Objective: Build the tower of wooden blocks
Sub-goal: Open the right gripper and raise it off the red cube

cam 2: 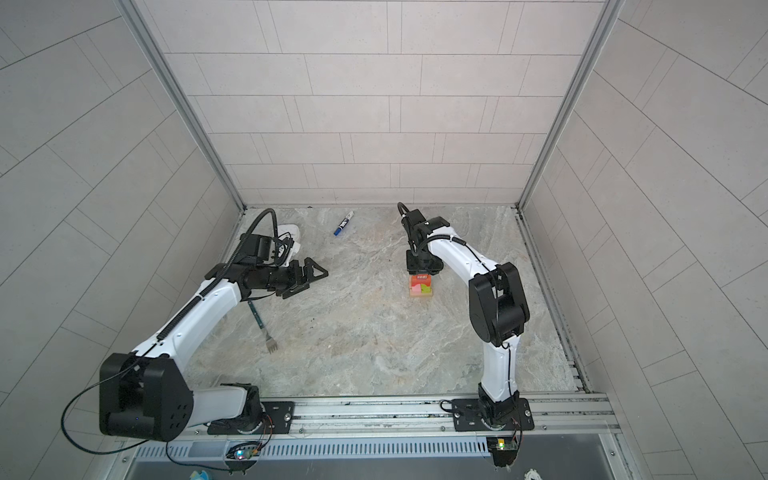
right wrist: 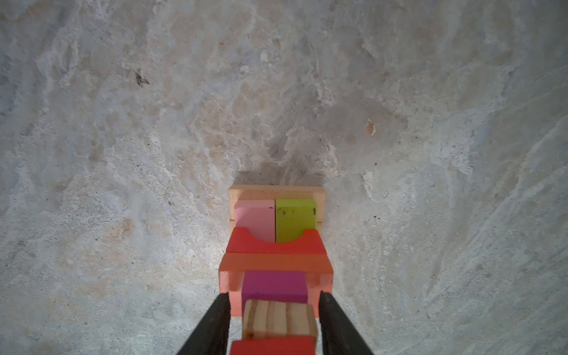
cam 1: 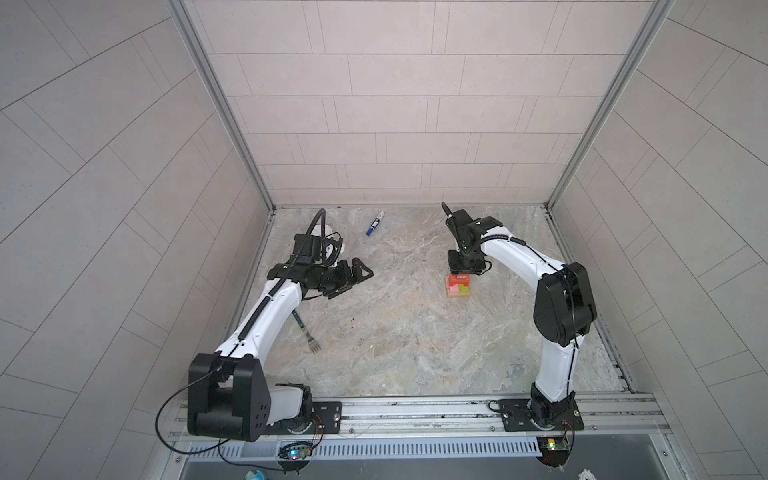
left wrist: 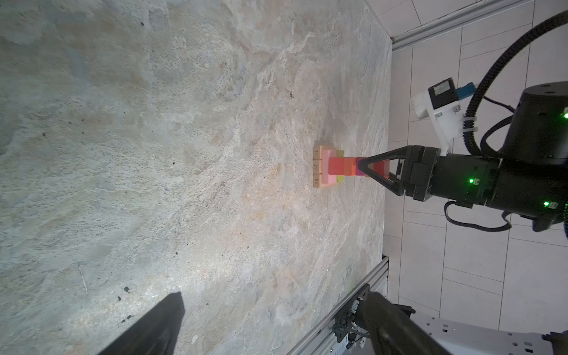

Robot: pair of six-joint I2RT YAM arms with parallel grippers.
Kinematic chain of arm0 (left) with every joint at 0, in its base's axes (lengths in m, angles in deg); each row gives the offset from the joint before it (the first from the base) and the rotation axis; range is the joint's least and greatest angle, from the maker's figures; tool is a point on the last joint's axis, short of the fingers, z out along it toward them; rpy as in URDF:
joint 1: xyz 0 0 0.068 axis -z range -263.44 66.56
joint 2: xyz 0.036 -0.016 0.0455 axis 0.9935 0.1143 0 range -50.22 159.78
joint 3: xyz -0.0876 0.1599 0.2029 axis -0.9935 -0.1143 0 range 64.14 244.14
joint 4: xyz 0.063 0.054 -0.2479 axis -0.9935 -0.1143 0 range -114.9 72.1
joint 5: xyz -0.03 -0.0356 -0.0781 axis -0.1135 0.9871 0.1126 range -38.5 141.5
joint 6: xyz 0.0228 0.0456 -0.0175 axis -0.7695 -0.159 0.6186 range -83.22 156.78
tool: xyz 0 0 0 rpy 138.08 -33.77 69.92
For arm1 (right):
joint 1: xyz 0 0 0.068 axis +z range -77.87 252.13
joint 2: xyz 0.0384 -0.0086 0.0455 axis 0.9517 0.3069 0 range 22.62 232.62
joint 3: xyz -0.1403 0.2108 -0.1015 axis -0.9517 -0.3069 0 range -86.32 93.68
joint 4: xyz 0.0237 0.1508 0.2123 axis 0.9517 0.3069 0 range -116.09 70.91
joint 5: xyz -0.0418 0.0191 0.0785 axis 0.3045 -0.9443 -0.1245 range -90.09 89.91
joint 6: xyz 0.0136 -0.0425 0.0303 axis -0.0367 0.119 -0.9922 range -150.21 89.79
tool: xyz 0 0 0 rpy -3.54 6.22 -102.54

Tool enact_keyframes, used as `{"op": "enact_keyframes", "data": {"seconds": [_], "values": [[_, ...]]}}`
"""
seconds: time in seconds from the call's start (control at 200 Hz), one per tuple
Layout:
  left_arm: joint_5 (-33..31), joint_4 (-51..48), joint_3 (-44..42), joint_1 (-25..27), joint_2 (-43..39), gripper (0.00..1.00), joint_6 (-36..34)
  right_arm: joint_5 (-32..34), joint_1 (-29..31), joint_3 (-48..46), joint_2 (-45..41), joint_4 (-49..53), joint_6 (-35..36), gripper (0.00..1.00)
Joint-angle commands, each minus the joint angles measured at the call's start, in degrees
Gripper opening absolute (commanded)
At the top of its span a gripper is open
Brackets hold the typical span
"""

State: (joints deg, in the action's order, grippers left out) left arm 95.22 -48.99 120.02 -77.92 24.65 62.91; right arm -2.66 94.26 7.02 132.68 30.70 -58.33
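The tower [cam 1: 458, 287] [cam 2: 421, 287] stands right of the table's middle. From the bottom it has tan bars [right wrist: 276, 191], a pink bar [right wrist: 255, 218] beside a lime bar [right wrist: 295, 218], a red arch [right wrist: 246, 244], an orange bar [right wrist: 276, 262], a magenta cube [right wrist: 273, 285], a tan cube [right wrist: 278, 318] and a red cube [right wrist: 273, 345]. My right gripper [right wrist: 273, 307] [cam 1: 462, 272] points straight down over the tower. Its fingers flank the top two cubes and sit against the red cube [left wrist: 381, 167]. My left gripper [cam 1: 353, 282] [left wrist: 273, 322] hangs wide open far to the left, with nothing in it.
A blue-capped marker pen [cam 1: 375, 223] lies near the back wall. A fork [cam 1: 307, 332] lies partly under the left arm, and a white object [cam 1: 328, 232] sits behind that arm's wrist. Tiled walls close three sides, and a metal rail [cam 1: 415, 409] runs along the front.
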Motion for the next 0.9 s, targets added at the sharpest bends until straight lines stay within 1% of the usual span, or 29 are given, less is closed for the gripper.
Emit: {"op": "enact_keyframes", "data": {"seconds": [0.0, 0.896], "values": [[0.6, 0.4, -0.5, -0.4, -1.0, 0.98, 0.2, 1.1, 0.3, 1.1, 0.5, 0.7, -0.4, 0.47], [0.7, 0.4, -0.5, -0.4, -1.0, 0.98, 0.3, 1.5, 0.3, 1.3, 0.9, 1.0, -0.3, 0.35]]}}
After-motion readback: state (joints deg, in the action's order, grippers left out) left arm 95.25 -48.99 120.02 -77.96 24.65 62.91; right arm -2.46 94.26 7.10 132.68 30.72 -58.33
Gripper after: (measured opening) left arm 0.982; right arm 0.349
